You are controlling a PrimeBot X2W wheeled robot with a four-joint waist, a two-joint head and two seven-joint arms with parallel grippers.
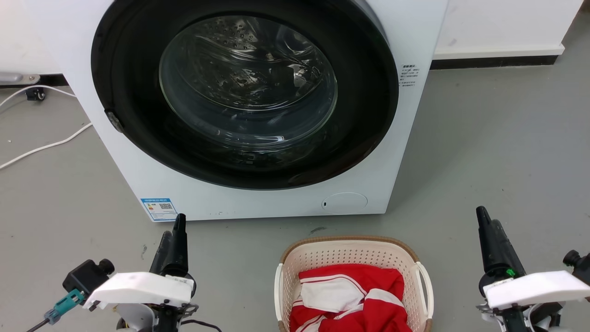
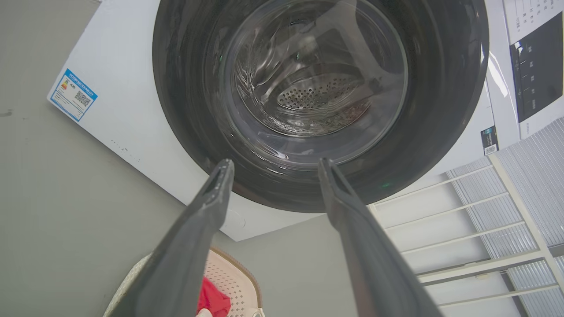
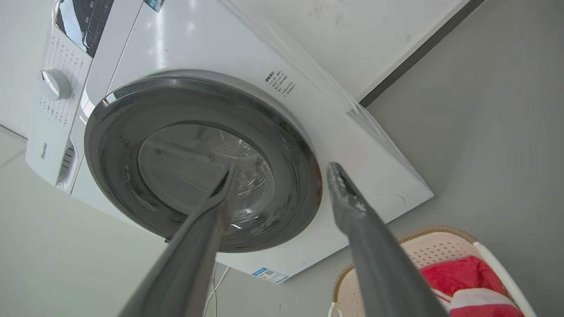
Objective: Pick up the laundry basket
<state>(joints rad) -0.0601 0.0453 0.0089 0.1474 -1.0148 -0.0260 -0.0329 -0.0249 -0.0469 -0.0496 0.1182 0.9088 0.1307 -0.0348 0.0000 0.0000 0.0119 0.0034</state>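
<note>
Held left tool [image 1: 174, 230] and right tool [image 1: 488, 219] spread, empty, flanking laundry basket [image 1: 350, 252]; neither grasped it.

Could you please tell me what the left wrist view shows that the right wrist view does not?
The left wrist view adds a white slatted rack beside the washing machine. The right wrist view adds the machine's control dial and a dark skirting strip. Both share the round glass door, the blue label and the laundry basket holding red cloth.
</note>
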